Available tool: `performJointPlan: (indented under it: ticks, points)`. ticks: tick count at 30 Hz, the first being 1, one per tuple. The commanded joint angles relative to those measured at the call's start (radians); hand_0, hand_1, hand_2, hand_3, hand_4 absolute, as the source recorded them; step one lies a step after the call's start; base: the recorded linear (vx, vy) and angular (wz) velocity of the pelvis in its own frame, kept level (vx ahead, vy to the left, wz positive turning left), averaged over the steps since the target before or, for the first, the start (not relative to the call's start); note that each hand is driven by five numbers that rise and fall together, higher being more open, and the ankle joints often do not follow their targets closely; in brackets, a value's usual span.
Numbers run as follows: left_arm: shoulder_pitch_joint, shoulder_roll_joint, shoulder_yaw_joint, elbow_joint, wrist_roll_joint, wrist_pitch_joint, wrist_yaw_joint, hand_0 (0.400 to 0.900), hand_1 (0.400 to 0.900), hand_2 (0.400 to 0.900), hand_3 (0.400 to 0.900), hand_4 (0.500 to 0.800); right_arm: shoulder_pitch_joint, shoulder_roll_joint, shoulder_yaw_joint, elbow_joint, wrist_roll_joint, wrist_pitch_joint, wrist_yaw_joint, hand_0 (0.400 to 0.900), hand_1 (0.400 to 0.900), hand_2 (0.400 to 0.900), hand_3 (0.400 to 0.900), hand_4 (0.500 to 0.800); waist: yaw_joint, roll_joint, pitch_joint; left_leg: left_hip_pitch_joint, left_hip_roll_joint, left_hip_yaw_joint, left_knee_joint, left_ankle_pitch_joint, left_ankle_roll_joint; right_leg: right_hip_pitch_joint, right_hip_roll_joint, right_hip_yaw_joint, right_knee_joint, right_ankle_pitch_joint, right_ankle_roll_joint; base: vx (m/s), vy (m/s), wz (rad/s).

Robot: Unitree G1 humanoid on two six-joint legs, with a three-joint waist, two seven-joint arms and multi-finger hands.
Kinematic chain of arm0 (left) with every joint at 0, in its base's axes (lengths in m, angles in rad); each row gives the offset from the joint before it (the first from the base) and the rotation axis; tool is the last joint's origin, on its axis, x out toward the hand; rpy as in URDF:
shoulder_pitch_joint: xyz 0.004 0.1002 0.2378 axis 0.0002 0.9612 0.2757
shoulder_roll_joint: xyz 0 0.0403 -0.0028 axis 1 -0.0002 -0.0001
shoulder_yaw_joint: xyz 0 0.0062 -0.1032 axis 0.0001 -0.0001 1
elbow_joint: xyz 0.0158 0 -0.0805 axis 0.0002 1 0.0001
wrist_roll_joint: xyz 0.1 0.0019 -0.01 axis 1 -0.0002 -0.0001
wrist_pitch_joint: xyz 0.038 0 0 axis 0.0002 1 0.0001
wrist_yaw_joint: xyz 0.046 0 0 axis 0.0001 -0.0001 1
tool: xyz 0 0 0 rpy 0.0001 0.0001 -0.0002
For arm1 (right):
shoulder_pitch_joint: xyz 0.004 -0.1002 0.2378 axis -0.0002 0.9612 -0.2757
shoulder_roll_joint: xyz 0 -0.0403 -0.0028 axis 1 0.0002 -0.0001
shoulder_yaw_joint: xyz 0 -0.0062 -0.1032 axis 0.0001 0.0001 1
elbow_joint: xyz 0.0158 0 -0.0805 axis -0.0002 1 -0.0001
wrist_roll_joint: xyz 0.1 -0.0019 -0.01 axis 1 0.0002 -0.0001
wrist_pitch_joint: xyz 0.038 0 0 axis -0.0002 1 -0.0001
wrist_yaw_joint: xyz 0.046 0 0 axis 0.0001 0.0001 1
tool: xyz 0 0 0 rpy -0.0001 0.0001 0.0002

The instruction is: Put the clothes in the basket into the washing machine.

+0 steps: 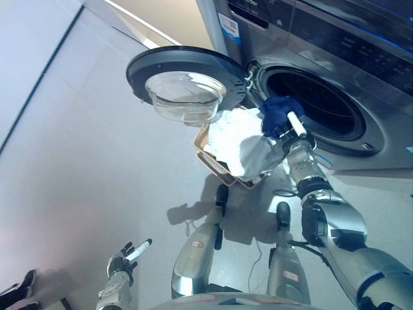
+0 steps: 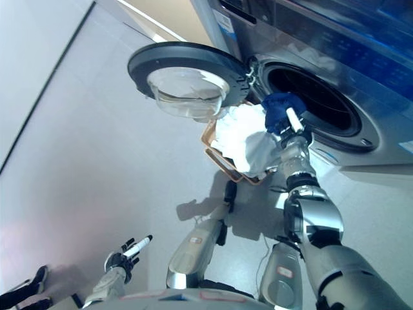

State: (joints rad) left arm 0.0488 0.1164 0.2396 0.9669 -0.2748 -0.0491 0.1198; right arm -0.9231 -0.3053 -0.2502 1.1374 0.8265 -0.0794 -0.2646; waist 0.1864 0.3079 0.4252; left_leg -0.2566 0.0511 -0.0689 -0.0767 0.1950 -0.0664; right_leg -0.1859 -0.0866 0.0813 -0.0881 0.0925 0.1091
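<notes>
A front-loading washing machine (image 1: 335, 58) stands with its round door (image 1: 187, 81) swung open to the left and its dark drum (image 1: 316, 100) exposed. A brown basket (image 1: 216, 161) sits on the floor below the door, filled with white cloth (image 1: 242, 142). My right hand (image 1: 290, 129) is shut on a dark blue garment (image 1: 279, 111) and holds it up at the lower left rim of the drum opening, above the basket. My left hand (image 1: 122, 258) hangs low at the bottom left, fingers relaxed and empty.
The open door overhangs the basket's far side. A person's dark shoe (image 1: 22, 284) shows at the bottom left corner. A white wall (image 1: 26, 58) runs along the left.
</notes>
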Motion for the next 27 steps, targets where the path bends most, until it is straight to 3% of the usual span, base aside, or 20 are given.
performJointPlan:
  ticks: [1, 8, 9, 10, 18, 27]
  points:
    - [0.031, 0.061, -0.037, -0.011, 0.011, -0.039, 0.028, 0.9, 0.9, 0.9, 0.9, 0.8, -0.166, -0.017, 0.048, -0.057, 0.023, -0.085, -0.001, 0.4, 0.4, 0.4, 0.4, 0.5, 0.01, 0.039, -0.103, -0.088, -0.043, -0.008, 0.016, -0.069, 0.033, 0.05, 0.049, -0.044, 0.001, -0.015, -0.079, 0.03, 0.027, -0.01]
    - [0.027, 0.044, -0.04, -0.023, -0.026, -0.045, 0.023, 0.9, 0.9, 0.9, 0.9, 0.8, -0.357, -0.129, 0.104, -0.043, 0.026, -0.134, -0.072, 0.4, 0.4, 0.4, 0.4, 0.5, 0.028, 0.076, -0.112, -0.112, -0.043, -0.02, -0.006, -0.072, 0.038, 0.015, 0.051, -0.051, 0.001, -0.041, -0.079, 0.0, 0.002, 0.01]
    - [0.023, 0.04, -0.04, -0.02, -0.03, -0.043, 0.023, 0.9, 0.9, 0.9, 0.9, 0.8, -0.397, -0.165, 0.13, -0.032, 0.017, -0.137, -0.097, 0.449, 0.449, 0.449, 0.449, 0.529, 0.03, 0.086, -0.11, -0.115, -0.043, -0.023, -0.006, -0.069, 0.039, 0.016, 0.049, -0.049, 0.001, -0.042, -0.079, 0.02, 0.011, 0.04]
    - [0.025, 0.034, -0.04, -0.017, -0.032, -0.045, 0.024, 0.9, 0.9, 0.9, 0.9, 0.8, -0.412, -0.183, 0.148, -0.032, 0.01, -0.137, -0.097, 0.9, 0.9, 0.9, 0.9, 0.8, 0.031, 0.093, -0.106, -0.117, -0.045, -0.027, -0.006, -0.068, 0.039, 0.018, 0.049, -0.049, 0.001, -0.039, -0.079, 0.0, 0.0, 0.0]
    - [0.044, 0.026, -0.027, 0.001, -0.024, -0.049, 0.033, 0.9, 0.9, 0.9, 0.9, 0.8, -0.404, -0.188, 0.185, 0.003, 0.007, -0.138, -0.094, 0.9, 0.9, 0.9, 0.9, 0.8, 0.024, 0.133, -0.12, -0.118, -0.044, -0.032, -0.002, -0.067, 0.033, 0.02, 0.05, -0.041, 0.001, -0.042, -0.074, 0.03, 0.031, -0.08]
    - [0.065, 0.004, -0.04, -0.039, -0.02, -0.044, 0.022, 0.9, 0.9, 0.9, 0.9, 0.8, -0.358, -0.182, 0.181, 0.018, -0.007, -0.112, -0.071, 0.9, 0.9, 0.9, 0.9, 0.8, 0.007, 0.158, -0.128, -0.111, -0.035, -0.022, 0.0, -0.063, 0.031, 0.026, 0.046, -0.038, 0.001, -0.046, -0.071, 0.0, 0.004, 0.0]
